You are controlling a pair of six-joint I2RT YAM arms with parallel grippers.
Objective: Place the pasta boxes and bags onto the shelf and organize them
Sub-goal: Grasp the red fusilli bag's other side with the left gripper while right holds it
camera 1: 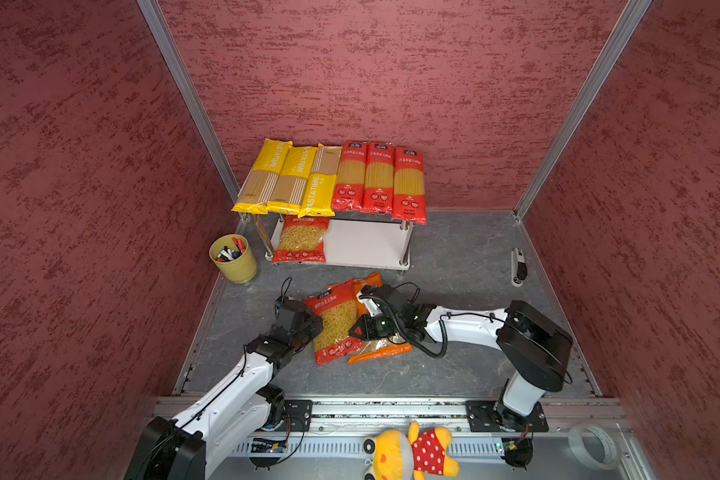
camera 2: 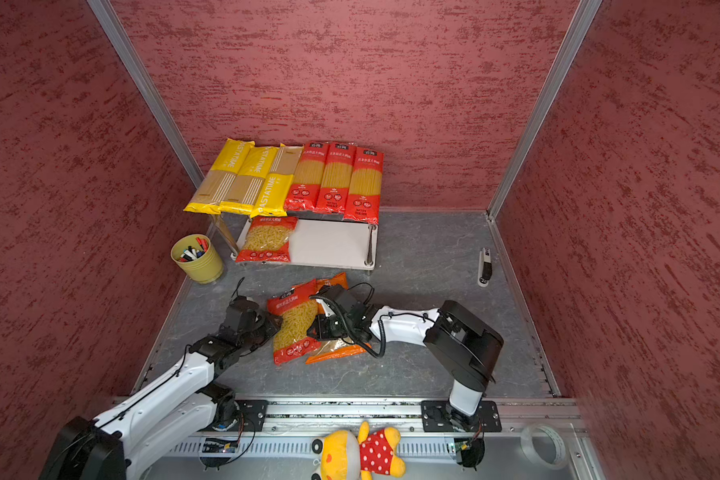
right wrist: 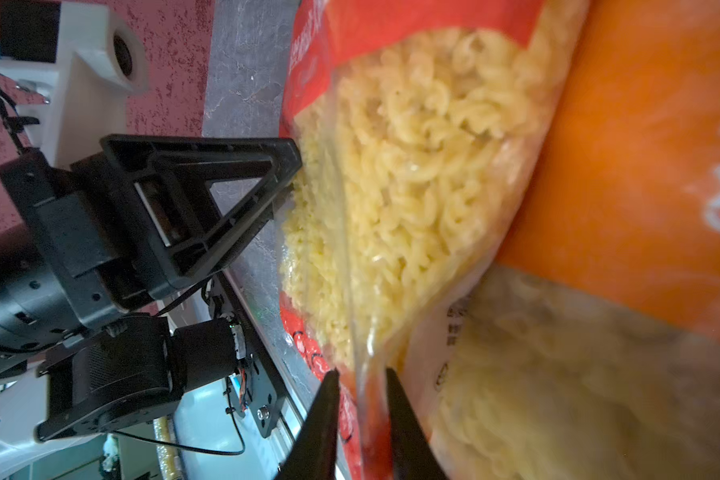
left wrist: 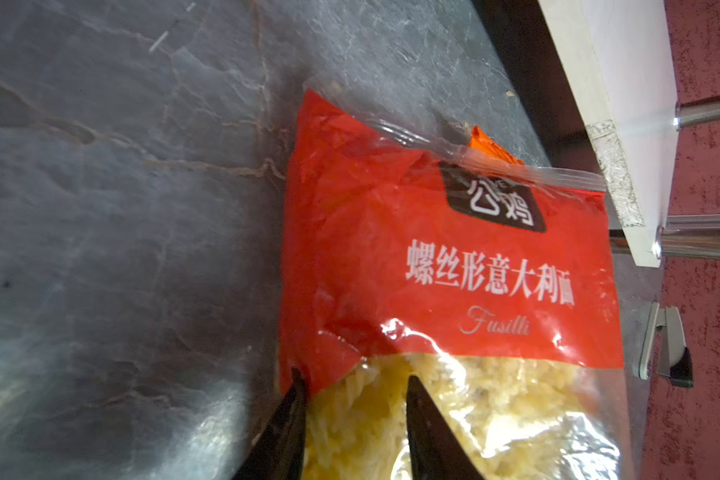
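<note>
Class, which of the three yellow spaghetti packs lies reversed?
The yellow pack beside the red packs: only its yellow end points forward.

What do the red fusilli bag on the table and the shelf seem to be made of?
The red fusilli bag looks like thin glossy plastic film: it wrinkles, glints and has a clear window. The shelf boards look like matt white laminated wood, uncertain; its posts look like polished metal, mirroring light.

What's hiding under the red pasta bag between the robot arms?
An orange bag lies partly under the red bag. Its far corner and right side stick out. The part beneath the red bag is covered, and the right arm hides some more.
</note>
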